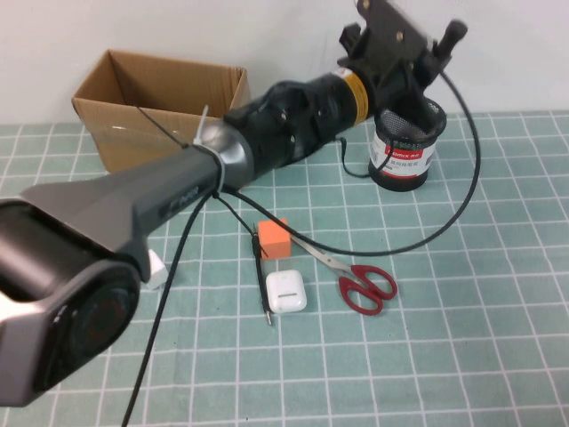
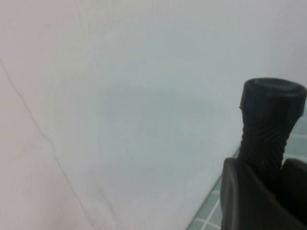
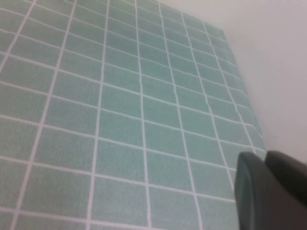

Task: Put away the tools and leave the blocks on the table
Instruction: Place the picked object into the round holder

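My left gripper (image 1: 434,52) reaches across to the back right and is shut on the thick black-handled screwdriver (image 1: 454,34), just above the black mesh cup (image 1: 404,147). In the left wrist view the ribbed handle (image 2: 268,120) sticks up between the fingers (image 2: 240,201). The red-handled scissors (image 1: 360,283), the thin black pen-like screwdriver (image 1: 261,276) and the orange block (image 1: 273,237) lie on the mat's middle. A white block (image 1: 157,267) peeks out beside the left arm. The pliers and the yellow block are out of view. My right gripper (image 3: 268,191) is shut and empty over bare mat.
An open cardboard box (image 1: 160,107) stands at the back left. A white earbud case (image 1: 285,291) lies beside the thin screwdriver. The left arm's black cable (image 1: 444,222) loops over the mat near the scissors. The green grid mat (image 1: 462,356) covers the table.
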Robot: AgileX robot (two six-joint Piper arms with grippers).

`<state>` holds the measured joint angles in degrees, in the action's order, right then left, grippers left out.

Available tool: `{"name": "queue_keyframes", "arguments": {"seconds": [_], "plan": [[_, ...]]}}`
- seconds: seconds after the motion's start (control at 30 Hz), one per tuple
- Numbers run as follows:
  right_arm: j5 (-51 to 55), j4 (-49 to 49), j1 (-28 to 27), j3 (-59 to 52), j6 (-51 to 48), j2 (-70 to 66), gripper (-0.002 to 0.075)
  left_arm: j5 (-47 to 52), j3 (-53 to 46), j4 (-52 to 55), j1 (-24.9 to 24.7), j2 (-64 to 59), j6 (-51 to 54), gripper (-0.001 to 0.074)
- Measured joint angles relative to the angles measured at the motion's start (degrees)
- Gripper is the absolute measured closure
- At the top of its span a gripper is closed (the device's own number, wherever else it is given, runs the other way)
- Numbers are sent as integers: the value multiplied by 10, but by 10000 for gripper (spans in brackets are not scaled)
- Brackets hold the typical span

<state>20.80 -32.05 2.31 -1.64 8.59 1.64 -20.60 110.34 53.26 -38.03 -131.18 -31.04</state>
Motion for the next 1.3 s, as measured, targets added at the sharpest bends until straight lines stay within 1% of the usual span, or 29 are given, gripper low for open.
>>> {"name": "queue_keyframes", "arguments": {"seconds": [0.1,0.4,0.67,1.3], "plan": [[0,0,0,0,0,0,734,0,0,0,0,-12,21,617],[0,0,0,0,0,0,734,6,1,1,1,-36,40,617],[0,0,0,0,0,0,734,17,1,1,4,-38,78,617],[0,0,0,0,0,0,734,13,1,-17,4,-55,99,613]]}}
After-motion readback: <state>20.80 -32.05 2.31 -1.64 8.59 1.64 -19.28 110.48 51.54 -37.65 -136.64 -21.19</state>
